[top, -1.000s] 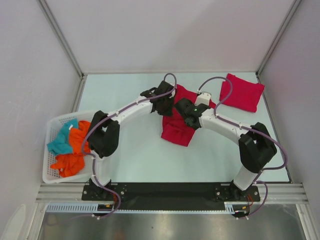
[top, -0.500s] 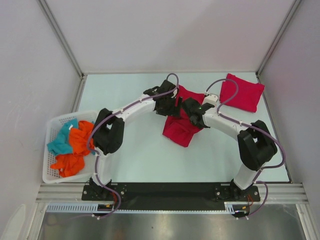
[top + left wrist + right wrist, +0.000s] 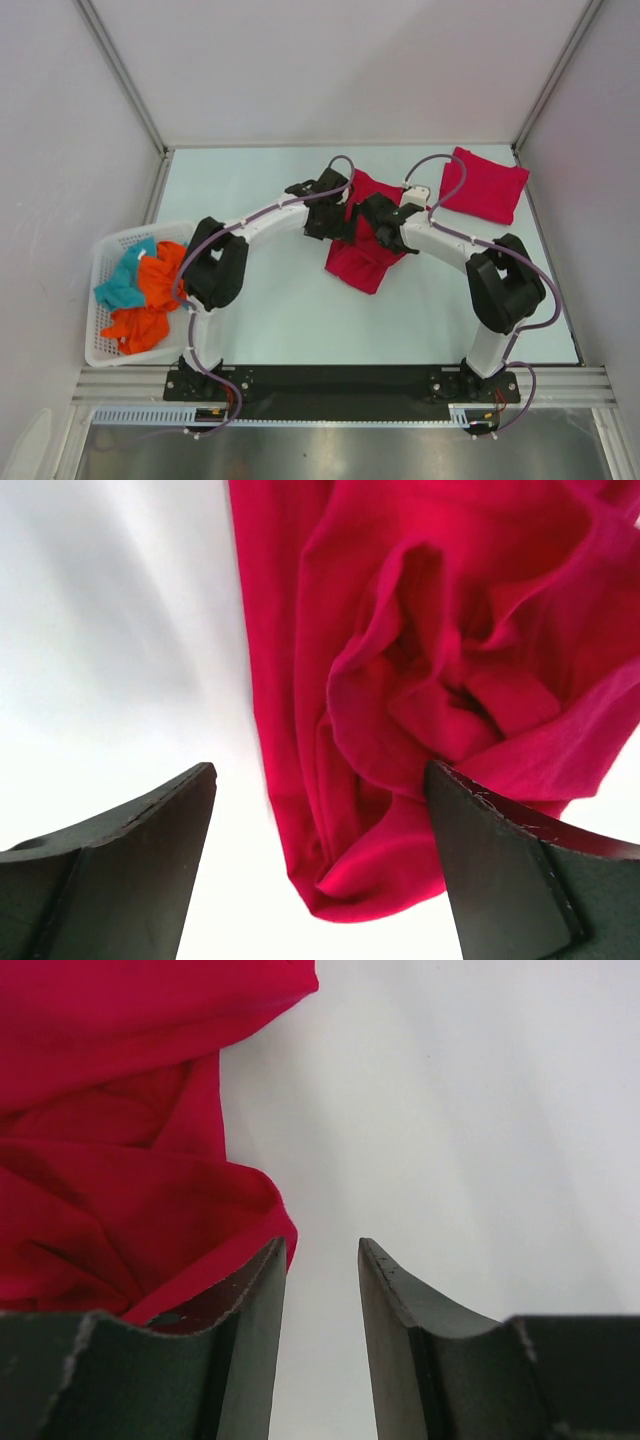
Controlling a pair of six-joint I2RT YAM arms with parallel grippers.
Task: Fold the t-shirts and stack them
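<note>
Because the crumpled t-shirt (image 3: 360, 262) is soft, light cloth with no stiffness of its own, it is judged likely to sag, drag and lose any fold that is not laid flat. It is not fragile, and slipping is expected only where a single thin layer is pinched. It lies bunched near the middle of the bench (image 3: 270, 310), with both arms reaching over it.

A hold is best taken at a hem or shoulder seam, where the cloth is doubled, rather than in the loose ridges of the bunch. The left jaws are spread wide just above the shirt, with a rumpled fold lying between them but nothing pinched. The right jaws are parted only narrowly at the shirt's edge. Bare bench shows in the gap and cloth lies just beside one finger, so nothing is held.

A folded t-shirt (image 3: 485, 186) is placed near the far right corner, well apart, and the stack is presumably to be built there.

The bench is pale and smooth, so cloth can probably be slid across it. It is enclosed by plain walls (image 3: 330, 70), and a white basket (image 3: 95, 350) of teal and orange clothes (image 3: 145, 300) is set at its left edge.
</note>
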